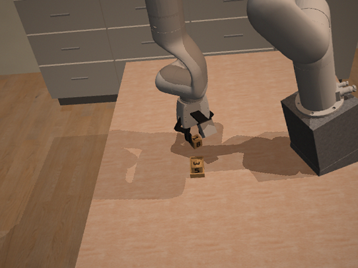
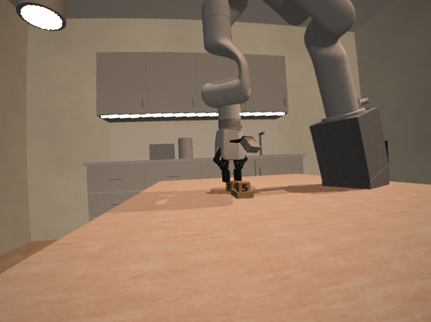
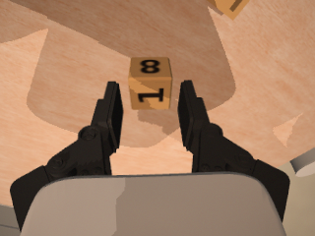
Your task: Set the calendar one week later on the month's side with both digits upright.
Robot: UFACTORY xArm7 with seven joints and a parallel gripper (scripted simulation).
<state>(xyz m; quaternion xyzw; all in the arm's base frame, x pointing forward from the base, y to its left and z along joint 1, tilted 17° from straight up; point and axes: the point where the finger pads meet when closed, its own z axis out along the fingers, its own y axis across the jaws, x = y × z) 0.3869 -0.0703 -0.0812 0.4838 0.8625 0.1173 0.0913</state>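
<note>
A small wooden tray lies flat on the table. One number cube stands in it, with 3 on top and 5 on its front. The second cube stands on the table just behind the tray, outside it, with 1 on top and 8 on one side. My gripper is open right over this cube. In the wrist view there is a clear gap between each finger and the cube. A corner of the tray shows at the top of the wrist view.
The arm's dark base block stands on the table to the right of the tray. Grey drawers line the wall behind the table. The arm's shadow falls across the table around the tray.
</note>
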